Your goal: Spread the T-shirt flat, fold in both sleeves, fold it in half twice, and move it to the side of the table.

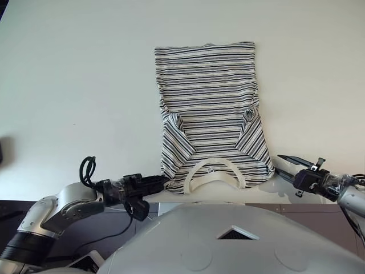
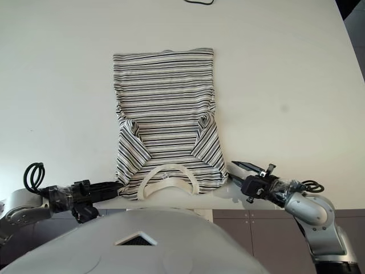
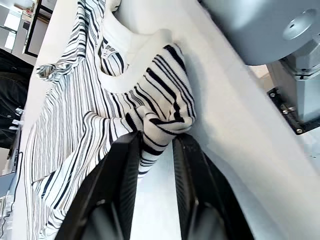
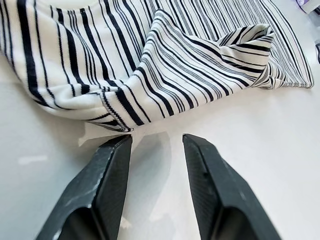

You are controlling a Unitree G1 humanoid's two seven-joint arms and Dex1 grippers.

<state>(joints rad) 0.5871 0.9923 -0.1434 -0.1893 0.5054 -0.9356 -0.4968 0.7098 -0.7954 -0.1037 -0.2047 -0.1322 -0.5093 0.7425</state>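
The black-and-white striped T-shirt (image 1: 208, 108) lies flat on the white table (image 1: 74, 85), both sleeves folded in over its body and its white collar (image 1: 215, 171) at the near edge. My left gripper (image 1: 162, 180) is at the near left shoulder corner; the left wrist view has a bunch of striped fabric (image 3: 160, 117) pinched in the left gripper (image 3: 155, 142). My right gripper (image 2: 234, 170) stands open just off the near right shoulder corner. The right wrist view sees the right gripper (image 4: 156, 140) a short way from the shirt's edge (image 4: 112, 112), with nothing in it.
Bare white tabletop (image 2: 285, 74) stretches to both sides of the shirt and beyond it. A black cable (image 2: 198, 1) lies at the table's far edge. The table's near edge (image 1: 268, 201) runs just beneath both grippers.
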